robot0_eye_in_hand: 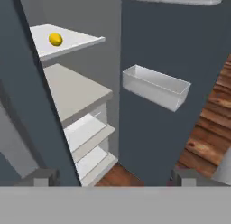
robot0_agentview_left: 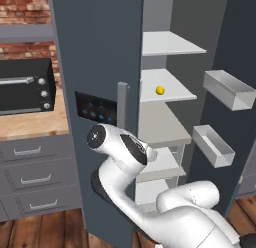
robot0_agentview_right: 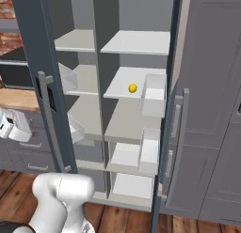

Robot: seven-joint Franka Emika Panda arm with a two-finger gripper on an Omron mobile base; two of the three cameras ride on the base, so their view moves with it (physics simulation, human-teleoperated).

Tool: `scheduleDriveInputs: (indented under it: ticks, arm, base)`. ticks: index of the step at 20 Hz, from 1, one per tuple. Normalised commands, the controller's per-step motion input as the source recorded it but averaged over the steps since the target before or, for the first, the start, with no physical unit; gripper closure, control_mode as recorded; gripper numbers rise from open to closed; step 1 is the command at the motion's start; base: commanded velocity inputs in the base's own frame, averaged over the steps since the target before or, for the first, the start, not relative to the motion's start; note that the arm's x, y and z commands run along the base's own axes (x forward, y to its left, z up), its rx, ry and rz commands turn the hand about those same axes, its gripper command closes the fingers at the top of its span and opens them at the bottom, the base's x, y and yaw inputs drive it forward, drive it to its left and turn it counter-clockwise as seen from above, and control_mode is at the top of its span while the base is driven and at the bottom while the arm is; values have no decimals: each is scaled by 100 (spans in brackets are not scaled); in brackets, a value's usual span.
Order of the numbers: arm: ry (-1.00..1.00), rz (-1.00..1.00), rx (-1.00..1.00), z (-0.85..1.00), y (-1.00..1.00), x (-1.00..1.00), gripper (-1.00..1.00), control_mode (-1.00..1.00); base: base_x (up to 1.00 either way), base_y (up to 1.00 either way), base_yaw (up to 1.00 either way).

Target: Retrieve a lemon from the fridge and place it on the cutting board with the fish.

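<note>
One lemon [robot0_agentview_left: 160, 90] shelved, oven [robot0_agentview_left: 26, 86] (left base), gripper [robot0_eye_in_hand: 115, 177] seemingly open

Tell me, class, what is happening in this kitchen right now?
A white robot arm stands in front of the fridge, whose right door is swung open. The lemon sits alone on the second shelf from the top, untouched. The hand is open and empty, by the left fridge door's handle, well short of the lemon. So the fruit has not been picked up yet. A black countertop oven sits on the wooden counter to the left.
</note>
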Motion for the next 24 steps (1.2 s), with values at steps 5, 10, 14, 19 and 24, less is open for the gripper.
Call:
scheduleDriveInputs:
  ticks: [5, 10, 14, 19, 24]
  arm:
    - [-20, -9, 62, 12, -100, -64, -100, -100]
    - [-28, 0, 65, 41, -100, -68, -100, -100]
    - [-16, 0, 61, 33, -90, -28, -100, -100]
    - [4, 1, 40, -9, -55, 52, -100, -100]
    - [0, 8, 13, -30, 0, 26, -100, -100]
  base:
    - [0, 0, 0]
    - [0, 0, 0]
    - [0, 0, 0]
    - [0, 0, 0]
    - [0, 0, 0]
